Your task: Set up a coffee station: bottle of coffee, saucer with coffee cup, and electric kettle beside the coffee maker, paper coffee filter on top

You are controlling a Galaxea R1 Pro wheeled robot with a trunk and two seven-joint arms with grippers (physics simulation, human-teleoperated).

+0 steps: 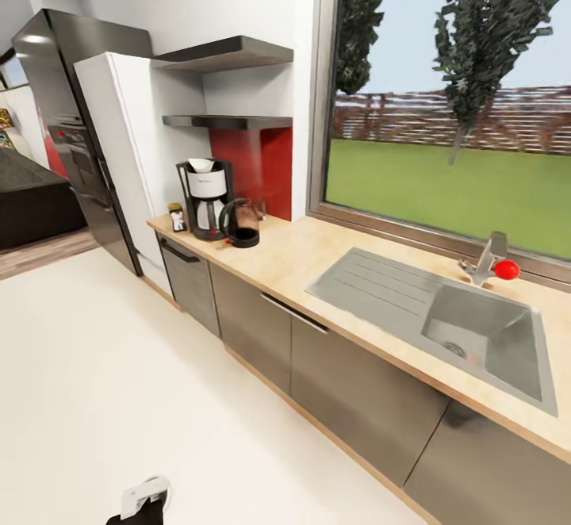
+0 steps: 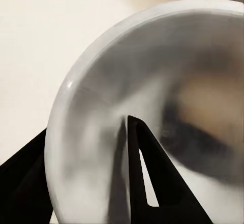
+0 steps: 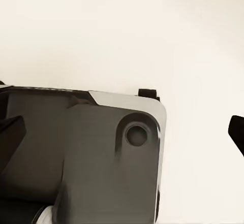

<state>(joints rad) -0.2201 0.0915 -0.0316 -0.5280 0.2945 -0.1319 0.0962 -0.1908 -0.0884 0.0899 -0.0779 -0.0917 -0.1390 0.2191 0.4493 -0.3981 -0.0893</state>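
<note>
left tool (image 2: pixel 127 183) gripping saucer (image 2: pixel 152 82) (bare)

The long light-wood kitchen countertop (image 1: pixel 317 259) carries a small dark bottle with a yellow cap (image 1: pixel 176 216), a tall black drip coffee maker (image 1: pixel 205 197) and a rounded dark glass kettle (image 1: pixel 241 224), standing side by side at its far end.

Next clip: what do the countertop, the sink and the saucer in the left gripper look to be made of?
Countertop: pale wood or wood-look laminate, matte, with faint grain and a light edge band.
Sink: brushed metal, likely stainless steel; grey satin sheen, ribbed drainboard.
Saucer: glossy white, probably glazed ceramic; its smooth rim catches a highlight and its face mirrors blurred surroundings. The left gripper pinches it between dark fingers.
</note>
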